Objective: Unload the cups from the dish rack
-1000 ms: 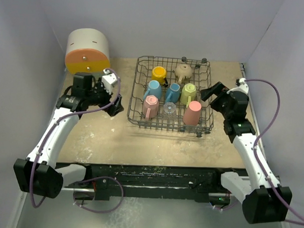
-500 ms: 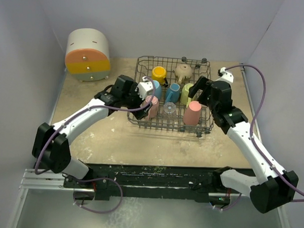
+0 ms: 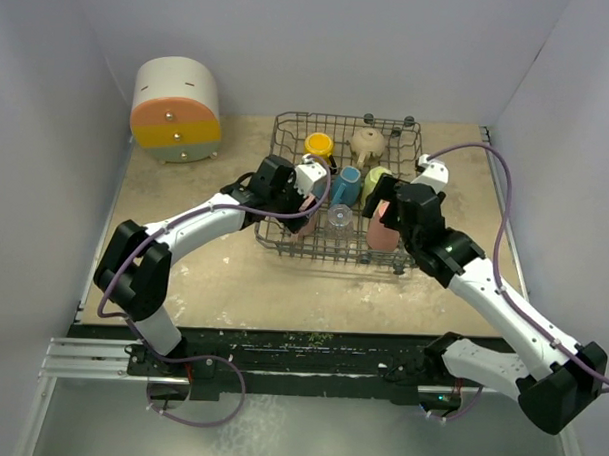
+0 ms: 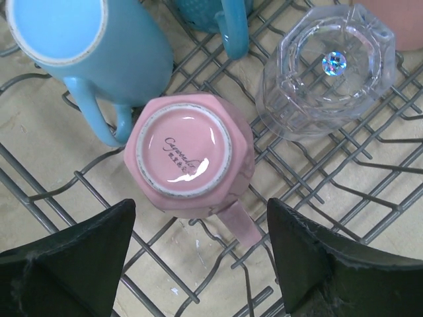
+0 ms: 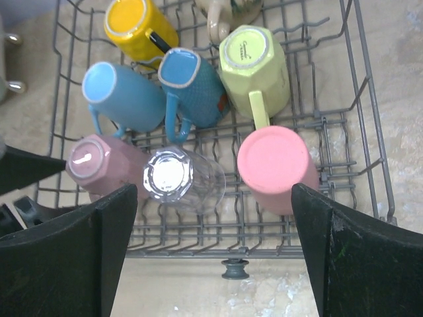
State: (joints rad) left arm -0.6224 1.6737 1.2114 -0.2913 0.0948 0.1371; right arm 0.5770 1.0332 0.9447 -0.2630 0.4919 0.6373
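The dark wire dish rack holds several upturned cups: yellow, tan, blue, yellow-green, a clear glass and a salmon tumbler. My left gripper hangs over the rack's left side and covers the pink mug there. In the left wrist view that pink mug stands base up, and the open left gripper straddles its handle side without touching. My right gripper is open above the rack's front, with the glass and tumbler between its fingers.
A rounded white, orange and yellow drawer box stands at the back left. A light blue mug leans right beside the pink one. The rack's raised wire sides and prongs surround the cups. Pale walls close in the table.
Both arms swung in over the rack. The left came from near the drawer box to above the pink mug. The right came from the rack's right rim to above the tumbler.
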